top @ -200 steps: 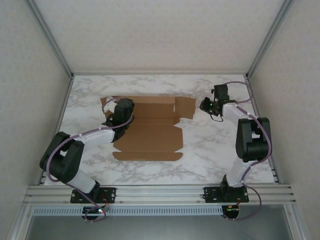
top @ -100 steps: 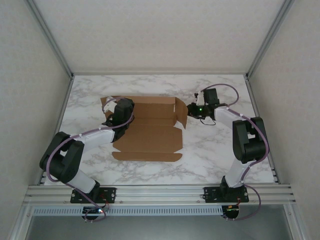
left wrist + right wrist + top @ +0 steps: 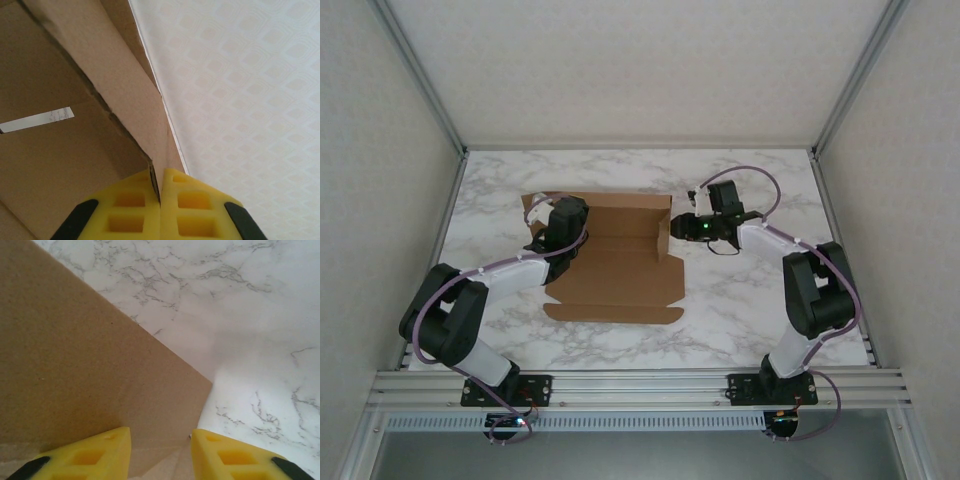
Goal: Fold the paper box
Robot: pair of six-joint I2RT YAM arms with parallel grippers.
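1. Left claw (image 3: 161,184): the yellow pads (image 3: 131,210) are pinched narrow on the thin edge of a raised wall (image 3: 125,95) of the paper box (image 3: 620,265). The base of the sheet spreads ahead of this claw and lies flat on the marble table (image 3: 750,300).
2. Right claw (image 3: 161,437): the jaws stand wide and hold nothing. A side flap (image 3: 75,355) lies just ahead of the pads, with its free corner toward the right-hand pad and bare table beyond it.
3. Risk, sheet shift: I judge that a push on the side flap could slide the whole sheet toward the left claw. The left claw pins only one thin edge.
4. Risk, tear: a sideways pull at the left claw could rip or crease the pinched wall, because corrugated board is weak at its cut edges.
5. Risk, missed crease: closing the right claw near the corner could bend the flap off its scored line.
6. Risk, slip: the flap may spring back flat if I let it go early.
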